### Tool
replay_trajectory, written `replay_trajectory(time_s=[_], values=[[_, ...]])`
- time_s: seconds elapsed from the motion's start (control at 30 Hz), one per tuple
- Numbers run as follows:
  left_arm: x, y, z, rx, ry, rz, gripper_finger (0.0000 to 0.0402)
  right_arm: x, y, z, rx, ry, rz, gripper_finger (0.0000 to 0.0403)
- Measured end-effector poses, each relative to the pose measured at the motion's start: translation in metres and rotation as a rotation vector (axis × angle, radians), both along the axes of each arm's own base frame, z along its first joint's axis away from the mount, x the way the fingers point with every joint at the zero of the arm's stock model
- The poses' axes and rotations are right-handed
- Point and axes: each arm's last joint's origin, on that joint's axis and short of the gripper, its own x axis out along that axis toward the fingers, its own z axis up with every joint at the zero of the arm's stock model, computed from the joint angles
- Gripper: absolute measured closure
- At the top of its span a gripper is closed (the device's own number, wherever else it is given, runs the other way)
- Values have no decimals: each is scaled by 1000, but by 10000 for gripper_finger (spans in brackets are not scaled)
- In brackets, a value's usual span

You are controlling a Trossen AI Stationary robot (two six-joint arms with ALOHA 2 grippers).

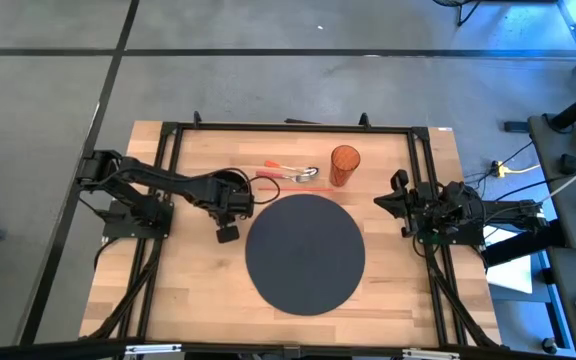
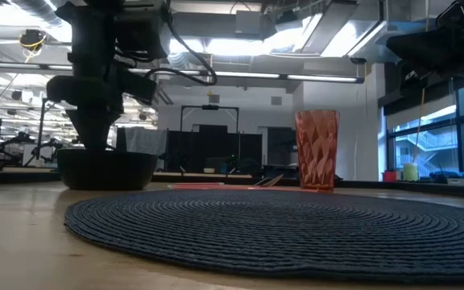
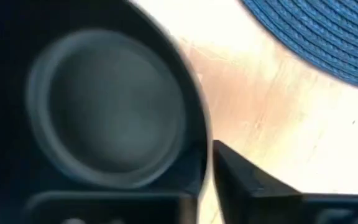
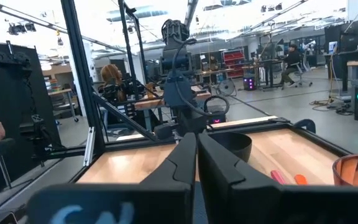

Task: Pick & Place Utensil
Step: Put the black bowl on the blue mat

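A dark bowl [image 2: 107, 169] stands on the wooden table left of the round dark placemat [image 1: 305, 253]. My left gripper [image 1: 231, 196] is over the bowl, pointing down, and is shut on its rim. In the left wrist view the bowl's hollow [image 3: 104, 112] fills most of the picture. Utensils with orange handles and a spoon [image 1: 290, 173] lie on the table behind the placemat, next to an orange faceted cup [image 2: 317, 150] that stands upright. My right gripper [image 4: 196, 152] waits shut near the table's right edge [image 1: 400, 204], touching nothing. My left gripper holds the bowl by its rim [image 3: 199, 134], on its near side. One finger [image 3: 104, 205] is inside the bowl and the other finger [image 3: 253, 186] is outside. The fingers come from above, pointing down. The bowl sits upright with its base [image 2: 107, 185] on the table.
The placemat [image 2: 280, 229] covers the table's middle. A black frame [image 1: 173, 150] runs around the table's left, far and right sides. Bare wood [image 1: 188, 290] shows at the near left, and more lies between the placemat and the right arm [image 1: 388, 250].
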Motion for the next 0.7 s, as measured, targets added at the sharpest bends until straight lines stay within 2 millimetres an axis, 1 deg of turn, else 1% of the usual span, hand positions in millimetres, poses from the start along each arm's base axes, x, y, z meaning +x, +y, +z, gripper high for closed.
replay_trajectory(time_s=[0.1,0.23,0.3,0.57,0.7], values=[[1,-5,3,8,2,-18,395,0,0,0,2,0,0,385],[8,-13,18,38,-30,-34,397,0,0,0,-1,0,0,385],[11,-18,30,52,-40,-44,397,0,0,0,-1,0,0,385],[33,-46,84,47,-237,-129,398,0,0,0,-1,0,-1,385],[49,-60,104,42,-295,-201,398,0,0,0,-1,0,-2,385]])
